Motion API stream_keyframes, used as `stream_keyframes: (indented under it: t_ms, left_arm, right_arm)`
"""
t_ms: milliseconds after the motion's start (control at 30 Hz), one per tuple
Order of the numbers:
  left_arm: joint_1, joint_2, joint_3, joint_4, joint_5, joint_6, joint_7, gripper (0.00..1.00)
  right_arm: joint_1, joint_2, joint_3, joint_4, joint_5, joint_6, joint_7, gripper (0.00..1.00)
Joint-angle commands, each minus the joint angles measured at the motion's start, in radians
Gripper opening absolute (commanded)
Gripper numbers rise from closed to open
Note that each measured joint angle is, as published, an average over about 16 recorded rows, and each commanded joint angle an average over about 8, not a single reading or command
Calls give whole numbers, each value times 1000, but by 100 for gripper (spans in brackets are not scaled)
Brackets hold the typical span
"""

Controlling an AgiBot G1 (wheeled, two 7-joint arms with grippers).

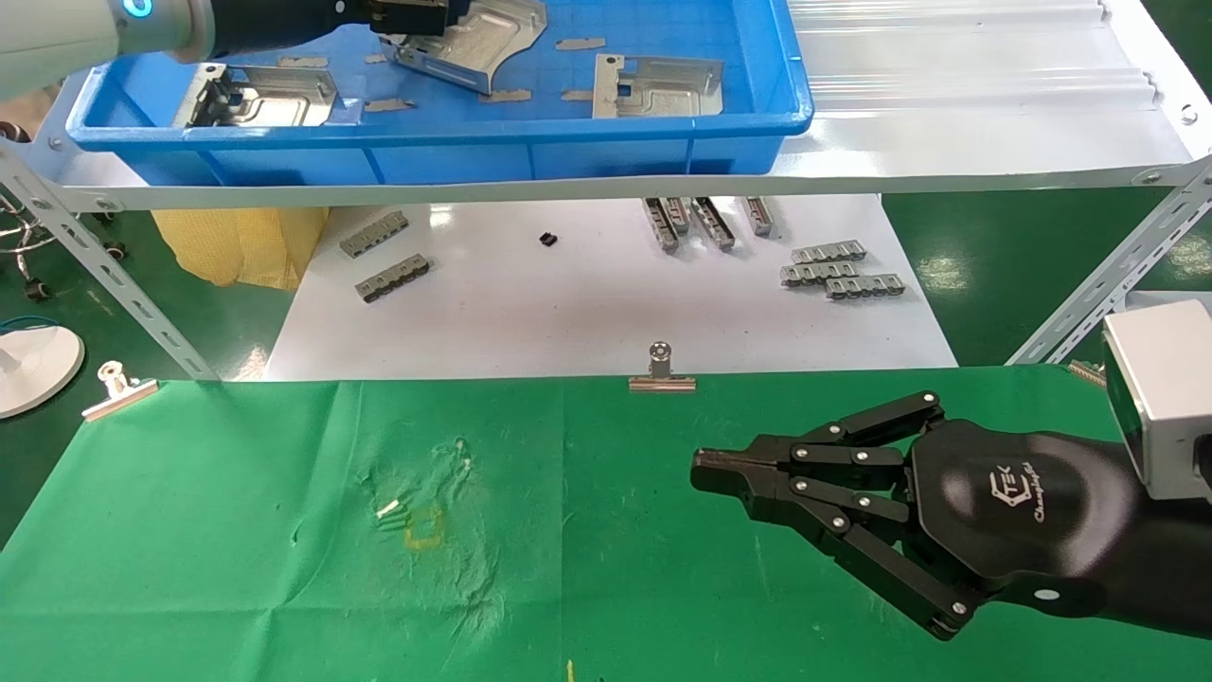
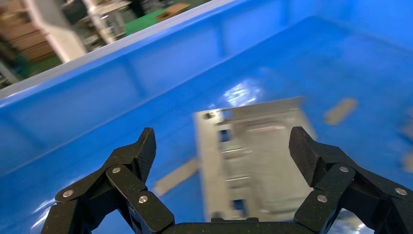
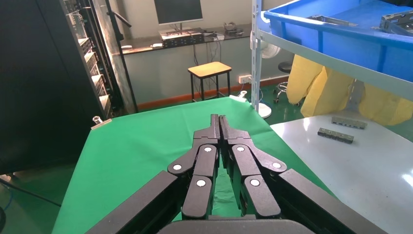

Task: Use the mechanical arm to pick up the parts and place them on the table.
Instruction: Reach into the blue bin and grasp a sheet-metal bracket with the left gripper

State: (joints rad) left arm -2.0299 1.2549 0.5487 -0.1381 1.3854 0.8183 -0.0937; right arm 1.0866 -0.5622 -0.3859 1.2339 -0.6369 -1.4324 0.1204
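Three shiny silver parts lie in the blue tray (image 1: 436,133) on the shelf: one at the left (image 1: 265,95), one in the middle (image 1: 492,38), one at the right (image 1: 658,85). My left gripper (image 1: 426,21) is down in the tray at the middle part. In the left wrist view the gripper (image 2: 224,146) is open, with that part (image 2: 258,156) lying between and below its fingers (image 2: 143,148), not held. My right gripper (image 1: 703,469) is shut and empty, high over the green table (image 1: 237,530); it also shows in the right wrist view (image 3: 219,119).
A glossy white board (image 1: 587,313) behind the table carries grey toothed strips (image 1: 838,270). Binder clips (image 1: 661,371) hold the cloth's far edge. Angled shelf legs (image 1: 104,275) stand at both sides. Small grey strips (image 1: 388,104) lie in the tray.
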Motion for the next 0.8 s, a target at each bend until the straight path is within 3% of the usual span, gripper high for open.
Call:
stream_keyframes:
  t_ms: [33,67,800]
  left_arm:
    - [-14,25,4,49,10,-53,1,12]
    - [-16,31,6,61,14,-61,1,0]
    - [-13,67,8,118,16,-88,5,0]
  right_arm:
    - [0,0,0,0,0,0,0,100]
    - [0,0,0,0,0,0,0,100]
    - [0,0,0,0,0,0,0,100]
